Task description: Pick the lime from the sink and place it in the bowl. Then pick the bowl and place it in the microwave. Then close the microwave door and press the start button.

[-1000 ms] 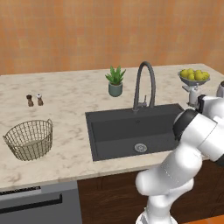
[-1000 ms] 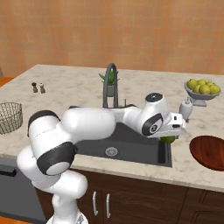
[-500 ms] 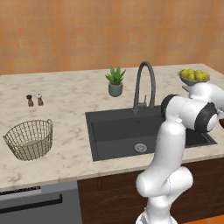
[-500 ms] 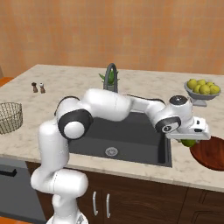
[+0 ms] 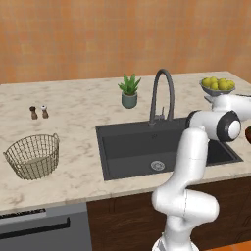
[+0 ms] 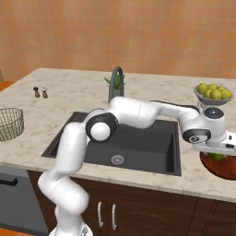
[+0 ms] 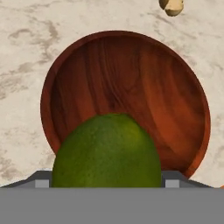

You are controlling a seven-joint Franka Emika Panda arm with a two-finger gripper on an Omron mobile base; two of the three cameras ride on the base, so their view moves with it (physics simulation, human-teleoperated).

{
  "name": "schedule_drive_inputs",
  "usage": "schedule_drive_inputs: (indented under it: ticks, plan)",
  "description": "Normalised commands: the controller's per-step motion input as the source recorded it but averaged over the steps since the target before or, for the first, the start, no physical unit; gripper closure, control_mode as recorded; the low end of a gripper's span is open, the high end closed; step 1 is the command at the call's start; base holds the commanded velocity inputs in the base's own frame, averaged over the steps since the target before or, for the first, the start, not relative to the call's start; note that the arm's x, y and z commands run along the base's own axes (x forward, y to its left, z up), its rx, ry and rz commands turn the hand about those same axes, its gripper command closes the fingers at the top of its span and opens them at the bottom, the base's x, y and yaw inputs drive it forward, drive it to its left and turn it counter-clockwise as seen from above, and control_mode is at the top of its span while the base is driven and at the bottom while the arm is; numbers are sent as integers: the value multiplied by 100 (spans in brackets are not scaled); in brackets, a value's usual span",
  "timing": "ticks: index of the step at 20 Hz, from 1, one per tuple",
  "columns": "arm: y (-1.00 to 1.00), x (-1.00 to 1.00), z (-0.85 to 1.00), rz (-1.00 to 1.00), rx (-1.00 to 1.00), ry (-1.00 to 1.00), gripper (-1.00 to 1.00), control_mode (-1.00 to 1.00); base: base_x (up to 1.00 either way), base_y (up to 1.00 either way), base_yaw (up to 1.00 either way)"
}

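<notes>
Fingers [image 7: 107,186] gripping the lime [image 7: 107,151] wide, directly over the wooden bowl [image 7: 131,74] on the table [image 7: 26,39]; bowl sits straight below, so you can likely just release.

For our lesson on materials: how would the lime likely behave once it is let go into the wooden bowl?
The lime looks round and smooth, so it would probably roll a little. The bowl curves up at its rim, which should likely keep it inside. It looks firm, so probably no squashing.
</notes>
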Motion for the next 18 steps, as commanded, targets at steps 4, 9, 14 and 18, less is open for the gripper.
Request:
schedule_drive_inputs:
  ticks: [4, 9, 14, 18]
  plan:
    - [0, 22, -9, -3, 0, 0, -100, -100, 0, 0, 0]
    - [1, 14, -14, -1, 0, 0, -100, -100, 0, 0, 0]
    - [17, 0, -18, 0, -8, 0, -100, -100, 0, 0, 0]
    - [100, 0, -3, 5, -32, 0, -100, -100, 0, 0, 0]
